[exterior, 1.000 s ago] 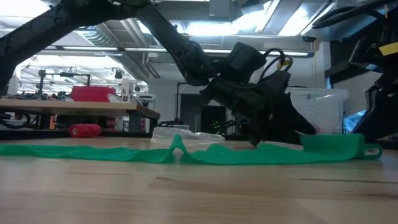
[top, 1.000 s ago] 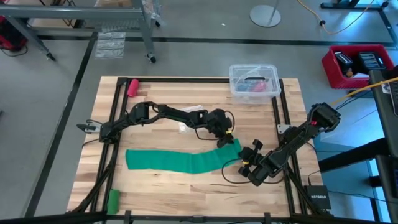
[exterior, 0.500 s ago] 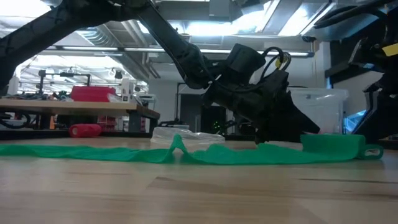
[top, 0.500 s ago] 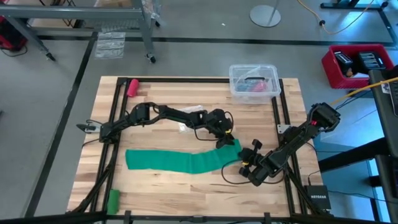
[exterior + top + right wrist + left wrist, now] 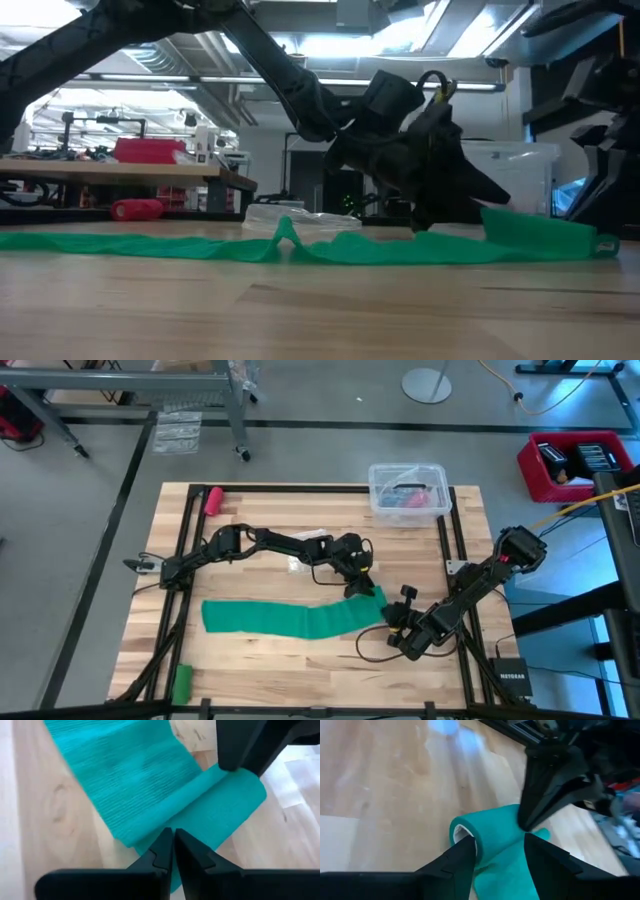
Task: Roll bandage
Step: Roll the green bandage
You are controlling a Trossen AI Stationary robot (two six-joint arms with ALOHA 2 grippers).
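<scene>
Soft, light, stretchy teal bandage (image 5: pixel 300 620): small rolled end between open left gripper (image 5: pixel 495 857) fingers, touching shut right gripper (image 5: pixel 173 852) fingers. Best held at roll's ends; cloth probably floppy, unrolls easily.

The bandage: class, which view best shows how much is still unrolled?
The high view: the whole bandage lies flat across the table, rolled only at its right end. The low view shows it edge-on; both wrist views show just the part around the rolled end.
</scene>
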